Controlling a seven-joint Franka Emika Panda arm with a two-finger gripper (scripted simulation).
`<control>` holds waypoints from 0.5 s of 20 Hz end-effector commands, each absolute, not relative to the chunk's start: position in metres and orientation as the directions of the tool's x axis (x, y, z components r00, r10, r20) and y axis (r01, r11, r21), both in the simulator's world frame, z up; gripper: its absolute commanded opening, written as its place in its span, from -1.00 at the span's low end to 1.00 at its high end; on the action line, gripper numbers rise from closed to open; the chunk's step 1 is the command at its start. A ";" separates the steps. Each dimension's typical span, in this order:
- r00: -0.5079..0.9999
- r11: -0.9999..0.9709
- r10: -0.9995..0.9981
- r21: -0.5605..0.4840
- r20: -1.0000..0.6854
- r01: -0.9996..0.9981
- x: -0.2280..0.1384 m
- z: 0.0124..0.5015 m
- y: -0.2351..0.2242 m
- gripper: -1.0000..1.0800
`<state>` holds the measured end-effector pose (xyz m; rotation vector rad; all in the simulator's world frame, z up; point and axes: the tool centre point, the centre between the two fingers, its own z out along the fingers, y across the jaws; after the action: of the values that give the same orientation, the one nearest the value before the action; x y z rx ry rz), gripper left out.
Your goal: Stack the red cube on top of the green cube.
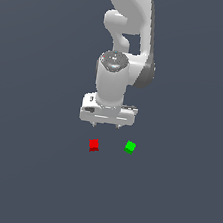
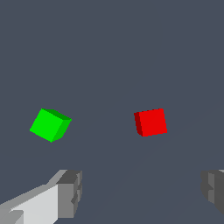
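Observation:
The red cube point(image 1: 94, 144) lies on the dark grey floor, with the green cube point(image 1: 130, 147) a short way off toward the exterior view's right. They are apart. My white gripper point(image 1: 106, 126) hangs above and behind them, closer to the red cube, fingers pointing down. In the wrist view the red cube point(image 2: 151, 122) and the green cube point(image 2: 50, 124) both lie ahead of my gripper point(image 2: 142, 192), whose two grey fingertips point(image 2: 70, 192) stand wide apart with nothing between them. The gripper is open and empty.
The floor point(image 1: 23, 171) is a plain dark grey surface. The white arm point(image 1: 127, 35) rises behind the gripper toward the top of the exterior view.

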<state>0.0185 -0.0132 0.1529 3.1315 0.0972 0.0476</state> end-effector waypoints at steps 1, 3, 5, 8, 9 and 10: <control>0.996 -0.996 0.089 0.008 0.025 0.089 0.023 0.139 -0.022 0.92; 0.993 -0.993 0.114 0.006 0.020 0.114 0.028 0.126 -0.029 0.92; 0.990 -0.990 0.140 0.005 0.016 0.140 0.033 0.113 -0.036 0.92; 0.985 -0.985 0.173 0.003 0.010 0.173 0.040 0.096 -0.045 0.92; 0.983 -0.983 0.183 0.002 0.008 0.183 0.043 0.092 -0.048 0.92; 0.982 -0.982 0.191 0.001 0.007 0.191 0.045 0.088 -0.050 0.92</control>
<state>0.0410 -0.0465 0.0946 3.1277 0.2762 0.0129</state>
